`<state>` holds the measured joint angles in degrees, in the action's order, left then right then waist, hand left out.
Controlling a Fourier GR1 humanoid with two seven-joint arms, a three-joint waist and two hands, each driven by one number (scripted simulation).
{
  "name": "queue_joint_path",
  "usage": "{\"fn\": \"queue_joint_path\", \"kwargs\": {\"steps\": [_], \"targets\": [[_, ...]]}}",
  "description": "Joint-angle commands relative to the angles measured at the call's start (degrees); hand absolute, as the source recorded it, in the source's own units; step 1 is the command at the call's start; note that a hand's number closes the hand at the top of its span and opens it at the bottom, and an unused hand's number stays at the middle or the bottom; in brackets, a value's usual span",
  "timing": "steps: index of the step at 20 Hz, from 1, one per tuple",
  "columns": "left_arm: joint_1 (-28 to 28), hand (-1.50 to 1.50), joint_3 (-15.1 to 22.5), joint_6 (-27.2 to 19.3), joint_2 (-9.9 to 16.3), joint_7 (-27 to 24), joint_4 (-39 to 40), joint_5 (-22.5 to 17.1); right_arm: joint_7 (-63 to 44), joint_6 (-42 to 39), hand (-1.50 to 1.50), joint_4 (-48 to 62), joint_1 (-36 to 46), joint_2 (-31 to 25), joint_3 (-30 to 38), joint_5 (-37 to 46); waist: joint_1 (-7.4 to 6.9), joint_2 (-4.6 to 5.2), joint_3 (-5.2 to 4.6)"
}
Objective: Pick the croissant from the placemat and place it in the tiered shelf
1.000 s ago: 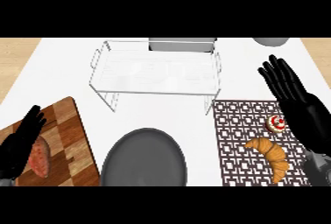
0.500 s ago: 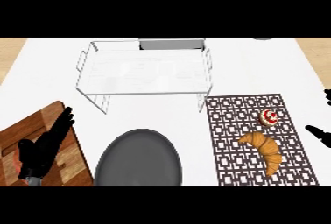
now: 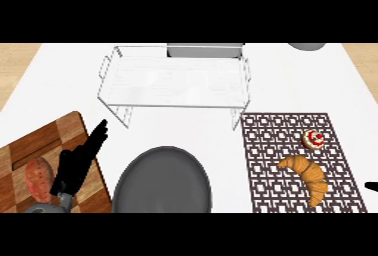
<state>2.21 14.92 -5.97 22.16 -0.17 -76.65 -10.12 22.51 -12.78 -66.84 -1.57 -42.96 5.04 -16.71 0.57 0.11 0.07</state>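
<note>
Nothing done yet. Croissant lies on the placemat, untouched; the tiered shelf holds nothing. Your left hand rests released over the cutting board. Right hand: only a sliver shows, can't tell its state. Grasp and placing remain.

The croissant lies on the placemat, right of the plate, before the tiered shelf.

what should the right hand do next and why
Probably bring the right hand, only a fingertip showing at the view's right edge, leftward over the croissant. It lies untouched on the placemat, beside a small pastry; the tiered shelf holds nothing yet.
</note>
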Motion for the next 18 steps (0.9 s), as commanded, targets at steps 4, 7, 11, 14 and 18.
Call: {"fn": "queue_joint_path", "kwargs": {"steps": [4, 7, 11, 14, 18], "targets": [[0.41, 0.00, -0.09, 0.44, -0.88, 0.75, -0.11, 0.64, -14.14, -7.03, -1.50, -13.79, -2.09, -8.13, -4.89, 2.01, -0.17, -0.31, -0.28], [-0.78, 0.00, 0.52, 0.91, -0.34, 0.55, -0.40, 1.16, -18.86, -3.59, -1.50, -17.92, -2.30, -13.46, -7.80, 10.99, -0.76, -0.38, -0.35], [0.82, 0.00, 0.40, 0.04, -1.52, 1.06, 0.05, 1.35, -28.59, 5.31, -1.50, -25.66, -2.03, -16.21, -12.56, 25.13, -0.34, -0.45, -0.47], [2.13, 0.00, 0.56, -0.54, -1.80, 3.17, -1.17, 1.73, -38.95, 7.40, -1.50, -30.06, 0.13, -17.22, -15.14, 31.96, -0.85, -0.33, -0.32], [0.64, 0.00, 0.43, 0.94, -1.50, 1.46, -1.63, 2.11, -52.78, 8.11, -1.50, -34.25, 4.67, -7.44, -24.41, 39.58, -1.82, -0.01, -0.12]]}}
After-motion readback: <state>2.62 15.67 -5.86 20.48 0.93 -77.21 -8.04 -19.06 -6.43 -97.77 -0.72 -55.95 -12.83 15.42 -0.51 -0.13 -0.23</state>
